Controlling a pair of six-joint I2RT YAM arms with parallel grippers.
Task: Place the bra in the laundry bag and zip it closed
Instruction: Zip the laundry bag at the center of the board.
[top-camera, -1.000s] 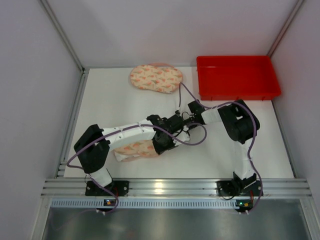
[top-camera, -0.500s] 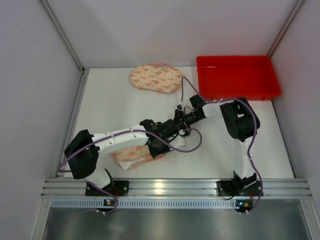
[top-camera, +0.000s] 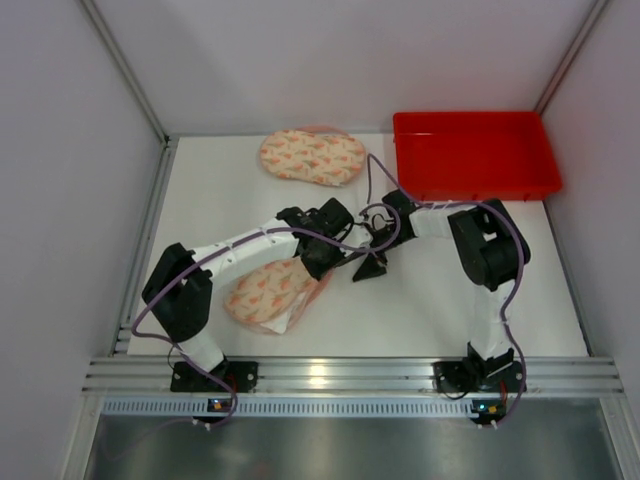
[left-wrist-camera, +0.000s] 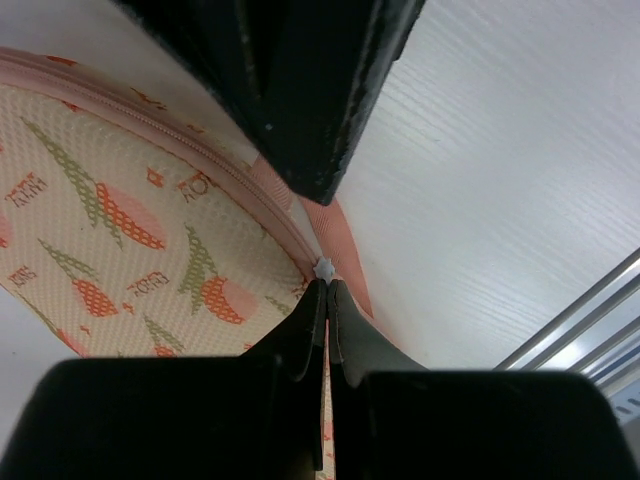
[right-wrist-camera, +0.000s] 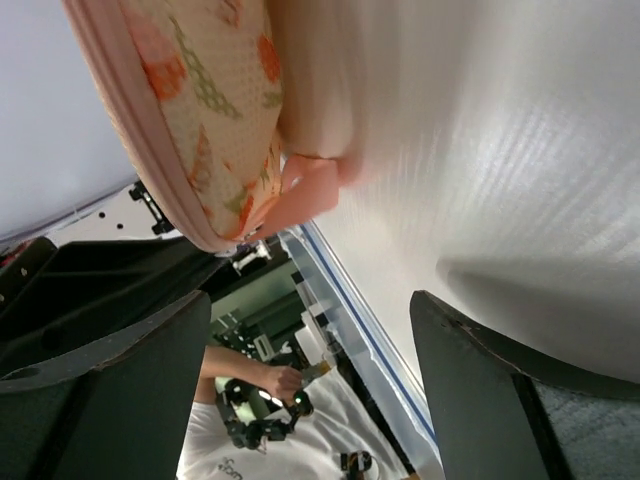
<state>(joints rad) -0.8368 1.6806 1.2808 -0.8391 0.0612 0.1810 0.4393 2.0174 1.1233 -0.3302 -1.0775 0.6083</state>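
The laundry bag (top-camera: 268, 293) is a flat cream pouch with an orange and green print and pink trim, lying at the near left of the table. My left gripper (top-camera: 319, 266) is at its right end. In the left wrist view that gripper (left-wrist-camera: 326, 287) is shut on the small silver zipper pull (left-wrist-camera: 324, 268), where the pink zip line (left-wrist-camera: 215, 165) ends. My right gripper (top-camera: 368, 264) hovers just right of the bag, open and holding nothing. In the right wrist view (right-wrist-camera: 312, 335) the bag's corner (right-wrist-camera: 205, 110) hangs beyond its fingers. The bra is hidden.
A second pouch with the same print (top-camera: 312, 157) lies at the back of the table. A red bin (top-camera: 475, 155) stands at the back right. White walls close in the left, back and right sides, and a metal rail (top-camera: 340, 375) runs along the near edge.
My right gripper has opened. My left arm has swung toward the back, still shut on the pull, leaving more of the bag uncovered.
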